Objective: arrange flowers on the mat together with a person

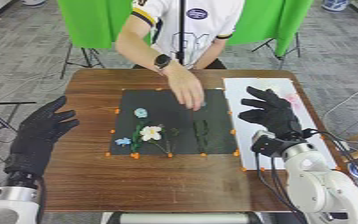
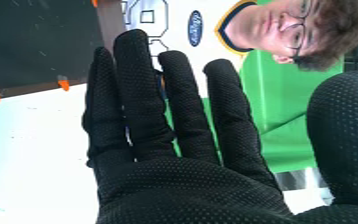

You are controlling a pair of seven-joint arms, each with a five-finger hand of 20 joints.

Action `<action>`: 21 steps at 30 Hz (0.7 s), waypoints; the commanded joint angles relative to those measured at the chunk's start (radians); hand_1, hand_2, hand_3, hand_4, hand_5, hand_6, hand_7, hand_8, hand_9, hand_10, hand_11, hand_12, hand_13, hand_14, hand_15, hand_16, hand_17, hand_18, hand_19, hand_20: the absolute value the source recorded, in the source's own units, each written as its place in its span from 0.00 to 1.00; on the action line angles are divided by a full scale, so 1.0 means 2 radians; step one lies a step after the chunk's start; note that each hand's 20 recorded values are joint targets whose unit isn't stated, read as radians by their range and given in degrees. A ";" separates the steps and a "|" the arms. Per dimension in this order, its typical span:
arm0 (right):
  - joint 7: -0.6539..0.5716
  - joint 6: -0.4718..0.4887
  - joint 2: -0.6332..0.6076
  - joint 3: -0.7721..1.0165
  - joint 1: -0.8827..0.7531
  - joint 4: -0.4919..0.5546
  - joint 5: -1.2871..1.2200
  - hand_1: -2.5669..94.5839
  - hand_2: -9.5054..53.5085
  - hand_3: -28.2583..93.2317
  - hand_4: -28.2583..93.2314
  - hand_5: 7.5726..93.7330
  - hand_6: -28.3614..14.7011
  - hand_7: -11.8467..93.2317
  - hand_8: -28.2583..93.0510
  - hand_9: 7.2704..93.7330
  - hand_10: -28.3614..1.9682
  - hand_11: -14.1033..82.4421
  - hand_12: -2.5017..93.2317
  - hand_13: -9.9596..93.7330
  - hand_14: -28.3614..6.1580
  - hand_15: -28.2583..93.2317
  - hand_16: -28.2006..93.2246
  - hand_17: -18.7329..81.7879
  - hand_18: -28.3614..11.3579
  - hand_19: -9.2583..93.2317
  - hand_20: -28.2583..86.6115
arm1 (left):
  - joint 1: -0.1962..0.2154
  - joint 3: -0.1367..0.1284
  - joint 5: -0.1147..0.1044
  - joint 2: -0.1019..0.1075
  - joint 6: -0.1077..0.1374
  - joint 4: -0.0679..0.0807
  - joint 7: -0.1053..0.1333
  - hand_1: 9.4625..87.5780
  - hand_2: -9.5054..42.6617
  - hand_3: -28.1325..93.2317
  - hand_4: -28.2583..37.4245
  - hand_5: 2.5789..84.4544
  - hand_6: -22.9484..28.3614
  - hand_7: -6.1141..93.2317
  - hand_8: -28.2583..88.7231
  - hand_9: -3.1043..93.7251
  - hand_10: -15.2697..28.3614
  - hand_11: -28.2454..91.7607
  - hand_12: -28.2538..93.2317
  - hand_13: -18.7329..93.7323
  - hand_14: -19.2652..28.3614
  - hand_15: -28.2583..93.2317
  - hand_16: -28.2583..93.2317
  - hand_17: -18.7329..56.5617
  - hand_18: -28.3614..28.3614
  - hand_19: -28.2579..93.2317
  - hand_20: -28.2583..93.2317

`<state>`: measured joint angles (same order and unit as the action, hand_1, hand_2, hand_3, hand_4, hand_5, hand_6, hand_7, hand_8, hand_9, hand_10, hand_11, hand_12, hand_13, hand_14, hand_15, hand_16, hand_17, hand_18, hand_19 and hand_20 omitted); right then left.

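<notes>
Holding no flower, the right hand (image 1: 278,117) is posed over the white sheet (image 1: 319,112) on the right of the surface (image 1: 82,182), its arm entering from the bottom right corner, fingers directed forward and inward toward the dark mat (image 1: 174,100). Right wrist view: fingers released, nearly straight, narrow gaps between some of them, thumb well apart, palm toward the camera. Left hand (image 1: 35,136) is at the left edge of the surface, apart from the mat, directed forward and slightly inward; fingers likewise released, loosely extended, grasping nothing. Flowers on the mat: white flower (image 1: 151,133) left of its middle; one blue flower (image 1: 141,113) farther forward, another (image 1: 122,141) near the mat's near left corner; green stems (image 1: 201,132) on the right part. Person's hand (image 1: 186,90) reaches down over the mat's far part, right of its middle; contact cannot be determined. Orange pieces (image 1: 135,155) edge the mat.
</notes>
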<state>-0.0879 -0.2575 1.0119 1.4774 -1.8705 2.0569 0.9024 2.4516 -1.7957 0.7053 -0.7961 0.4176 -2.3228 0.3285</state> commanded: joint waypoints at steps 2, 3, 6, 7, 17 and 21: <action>-0.005 0.007 0.004 0.002 -0.003 0.001 0.002 0.23 0.24 0.85 0.03 0.46 0.62 0.25 0.14 0.50 0.36 0.33 0.18 0.54 0.20 0.68 0.30 0.38 0.05 0.70 0.36 | 0.002 0.004 -0.001 -0.001 0.004 0.001 -0.006 0.19 0.28 0.89 0.01 0.38 0.59 0.24 0.14 0.36 0.78 0.52 0.31 0.37 0.94 0.75 0.13 0.14 0.90 0.68 0.30; -0.005 0.007 0.004 0.002 -0.002 0.001 0.003 0.23 0.24 0.85 0.03 0.46 0.62 0.25 0.14 0.50 0.37 0.33 0.18 0.54 0.20 0.68 0.30 0.38 0.05 0.70 0.36 | 0.001 0.003 0.000 -0.002 0.003 0.001 -0.008 0.19 0.28 0.89 0.01 0.38 0.59 0.24 0.14 0.36 0.78 0.52 0.31 0.37 0.94 0.75 0.13 0.14 0.90 0.68 0.30; -0.004 0.006 0.003 0.001 -0.003 0.000 0.004 0.23 0.24 0.85 0.03 0.46 0.62 0.25 0.14 0.50 0.37 0.33 0.18 0.54 0.20 0.68 0.30 0.38 0.05 0.70 0.36 | 0.001 0.006 -0.001 0.000 0.003 0.001 -0.006 0.19 0.27 0.90 0.02 0.38 0.59 0.24 0.14 0.36 0.78 0.52 0.31 0.37 0.94 0.75 0.13 0.14 0.90 0.68 0.30; -0.004 0.007 0.003 0.001 -0.003 0.001 0.004 0.23 0.24 0.85 0.03 0.46 0.62 0.25 0.14 0.50 0.37 0.33 0.18 0.54 0.20 0.68 0.30 0.38 0.05 0.70 0.36 | 0.000 0.007 0.000 0.000 0.003 0.001 -0.006 0.19 0.27 0.90 0.02 0.38 0.59 0.24 0.14 0.36 0.78 0.52 0.31 0.37 0.94 0.75 0.13 0.14 0.90 0.68 0.30; -0.006 0.007 0.002 -0.001 -0.002 0.000 0.009 0.23 0.24 0.85 0.03 0.46 0.62 0.25 0.14 0.50 0.37 0.33 0.17 0.54 0.20 0.68 0.30 0.38 0.05 0.70 0.36 | -0.001 0.007 0.001 0.001 0.003 0.002 -0.009 0.19 0.27 0.89 0.02 0.38 0.59 0.24 0.14 0.36 0.78 0.52 0.31 0.37 0.94 0.75 0.13 0.14 0.90 0.68 0.30; -0.008 0.006 0.002 -0.002 -0.001 0.000 0.016 0.23 0.24 0.85 0.03 0.46 0.62 0.25 0.14 0.50 0.36 0.33 0.17 0.54 0.20 0.68 0.30 0.38 0.05 0.70 0.36 | -0.002 0.007 0.001 0.001 0.002 0.002 -0.011 0.19 0.27 0.89 0.02 0.38 0.59 0.24 0.14 0.36 0.78 0.52 0.31 0.37 0.94 0.75 0.13 0.14 0.90 0.68 0.30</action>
<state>-0.1005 -0.2462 1.0138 1.4775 -1.8705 2.0564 0.9098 2.4458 -1.7856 0.7051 -0.7926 0.4180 -2.3226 0.3245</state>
